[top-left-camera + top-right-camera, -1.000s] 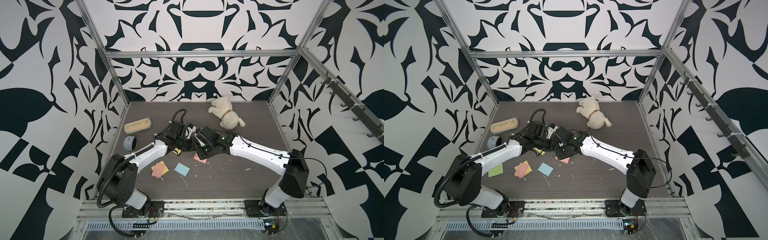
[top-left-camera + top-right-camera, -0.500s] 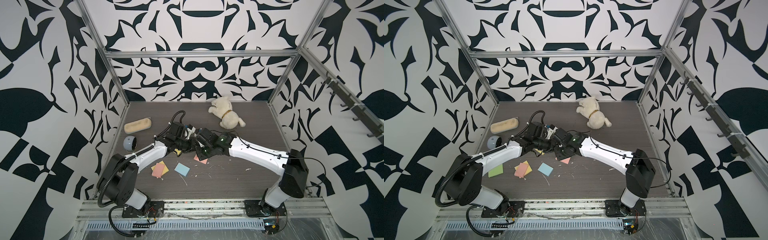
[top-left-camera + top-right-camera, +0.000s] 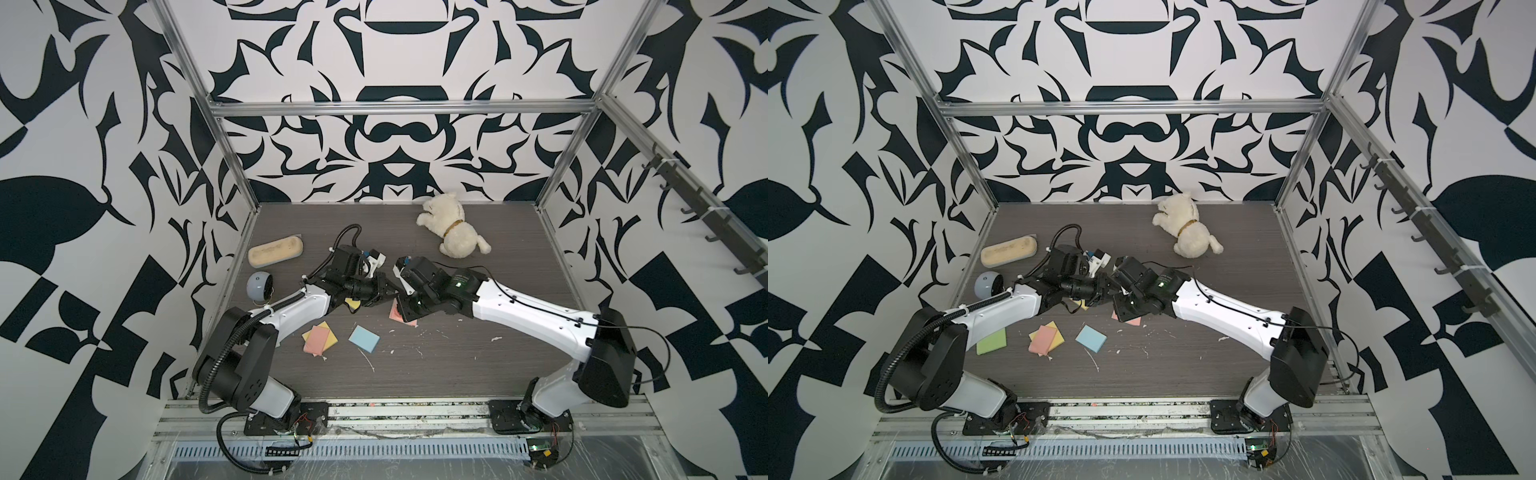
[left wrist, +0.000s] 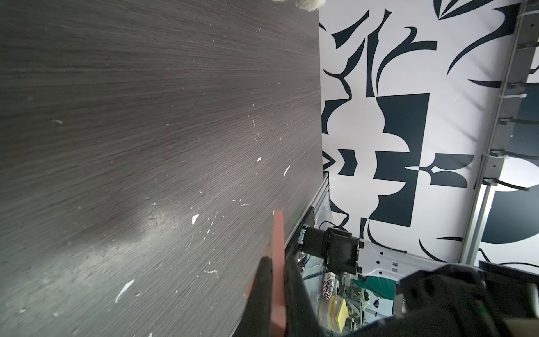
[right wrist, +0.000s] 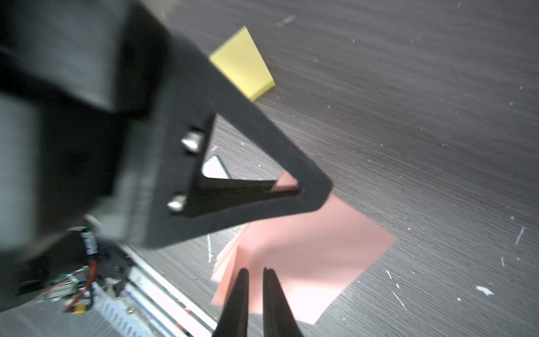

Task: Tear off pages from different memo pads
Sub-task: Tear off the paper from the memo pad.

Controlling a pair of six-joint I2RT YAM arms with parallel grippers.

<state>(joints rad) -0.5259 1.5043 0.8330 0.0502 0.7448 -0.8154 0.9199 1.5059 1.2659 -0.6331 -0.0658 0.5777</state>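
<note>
Though hidden from above | left tool clamps pink pad | right tool ajar

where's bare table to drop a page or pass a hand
Free: the far strip between the tan case and the plush dog; the right side between dog and right arm; the front, from the blue pad to that arm's base. Crowded: centre-left, where the left gripper, pinching the pink pad, meets the right gripper.

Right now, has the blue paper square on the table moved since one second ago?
No. The blue paper square keeps its place and angle, judged against the front rail and the white streak beside it.
</note>
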